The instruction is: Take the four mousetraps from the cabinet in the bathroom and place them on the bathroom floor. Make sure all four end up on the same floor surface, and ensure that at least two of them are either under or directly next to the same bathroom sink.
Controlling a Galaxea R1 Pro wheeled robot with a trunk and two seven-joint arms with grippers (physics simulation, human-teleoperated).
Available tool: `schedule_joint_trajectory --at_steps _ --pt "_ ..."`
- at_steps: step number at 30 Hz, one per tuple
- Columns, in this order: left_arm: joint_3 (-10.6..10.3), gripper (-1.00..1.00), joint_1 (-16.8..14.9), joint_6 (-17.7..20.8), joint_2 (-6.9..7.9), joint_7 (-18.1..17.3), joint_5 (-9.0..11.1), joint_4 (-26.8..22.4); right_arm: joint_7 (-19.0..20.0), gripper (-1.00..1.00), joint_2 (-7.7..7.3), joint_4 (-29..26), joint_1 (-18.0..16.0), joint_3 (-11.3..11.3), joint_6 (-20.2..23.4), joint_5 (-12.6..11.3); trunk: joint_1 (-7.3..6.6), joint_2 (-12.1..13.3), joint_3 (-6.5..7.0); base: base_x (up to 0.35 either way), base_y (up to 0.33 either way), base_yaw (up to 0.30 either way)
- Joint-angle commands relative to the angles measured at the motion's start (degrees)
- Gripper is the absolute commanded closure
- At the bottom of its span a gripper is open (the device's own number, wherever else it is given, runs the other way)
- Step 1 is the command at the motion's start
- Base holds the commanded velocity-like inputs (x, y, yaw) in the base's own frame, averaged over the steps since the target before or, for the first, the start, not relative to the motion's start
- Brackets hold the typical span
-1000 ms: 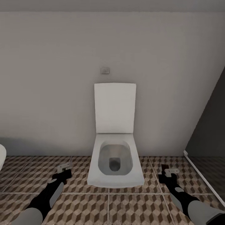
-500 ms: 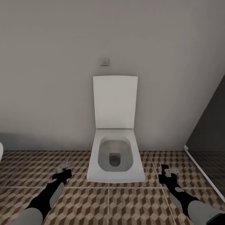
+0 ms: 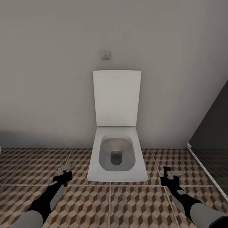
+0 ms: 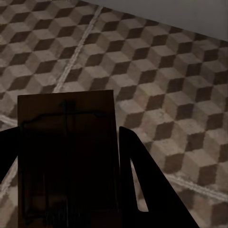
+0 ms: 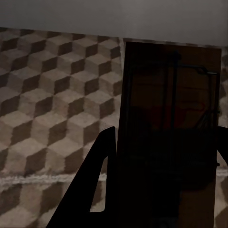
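A: Left claw (image 4: 71, 190) grips a mousetrap (image 4: 66, 142) over the bathroom floor (image 4: 180, 85).

B: Right claw (image 5: 161, 199) clamps another mousetrap (image 5: 171, 114) (lid up, the toilet (image 3: 116, 155) bowl holds water).

In the left wrist view, a mousetrap (image 4: 66, 156) sits between dark fingers (image 4: 147, 190). It is in deep shadow, so its wire is hard to see, and the bottom edge of the picture cuts it off. In the right wrist view, another mousetrap (image 5: 171, 128) is also very dark, with only a faint red mark, and is cut off at the bottom. In the head view, both arms run off the bottom edge. A dark panel (image 3: 212, 126) is cut off at the right edge.
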Motion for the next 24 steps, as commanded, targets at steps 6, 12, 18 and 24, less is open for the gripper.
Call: schedule_joint_trajectory --at_steps 6,12,18,24 --pt "-0.37 1.0 -0.01 -0.77 0.1 0.44 0.3 -0.12 0.2 1.0 -0.05 0.0 -0.03 0.48 -0.26 -0.62 -0.01 -0.02 -0.05 0.0 0.0 0.0" --pt "-0.36 1.0 -0.01 -2.55 0.13 0.44 0.2 -0.08 0.2 1.0 -0.05 0.0 -0.03 0.54 -0.2 -0.64 0.12 -0.09 -1.16 0.0 0.0 0.0" --pt "-0.4 1.0 -0.01 -2.73 -0.09 0.63 0.18 -0.07 0.2 1.0 -0.05 0.0 -0.03 0.54 -0.19 -0.64 0.27 -0.17 -2.49 0.0 0.0 0.0" --pt "-0.37 1.0 -0.01 -2.74 -0.1 0.65 0.18 -0.07 0.14 1.0 -0.02 0.0 -0.03 0.48 -0.2 -0.64 0.43 -0.25 -3.82 0.0 0.0 0.0"
